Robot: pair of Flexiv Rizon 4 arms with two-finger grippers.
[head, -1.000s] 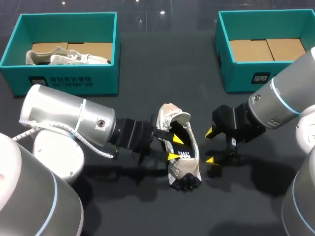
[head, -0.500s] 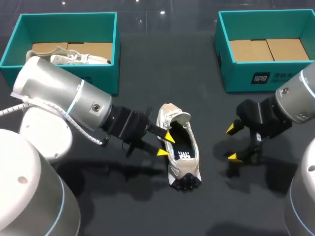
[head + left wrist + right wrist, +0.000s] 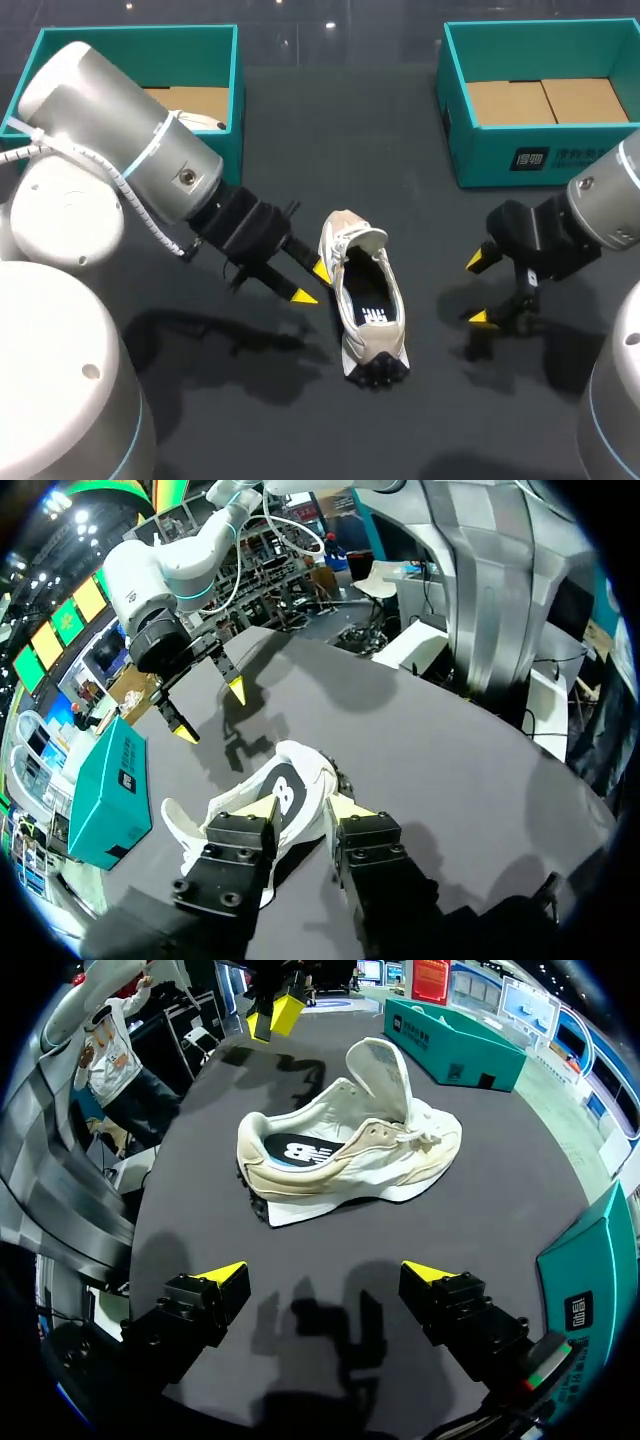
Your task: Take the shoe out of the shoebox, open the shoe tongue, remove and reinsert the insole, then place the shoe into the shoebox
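A cream sneaker lies on the dark table, heel toward the front edge. Its tongue is folded up, and a dark insole with a white logo shows inside. My left gripper is open just left of the shoe with nothing between its fingers. In the left wrist view the sneaker lies right ahead of those fingertips. My right gripper stands wide open to the right of the shoe, clear of it. In the right wrist view the sneaker rests side-on beyond the right gripper, which holds nothing.
A teal shoebox at the back left holds a second pale shoe, mostly hidden by my left arm. Another teal shoebox at the back right shows only its cardboard floor. Bare table lies in front of the sneaker.
My left gripper has drawn out of the shoe's opening and back to the left, its fingers closing a little. My right gripper moved off to the right, away from the shoe. The shoe stayed put.
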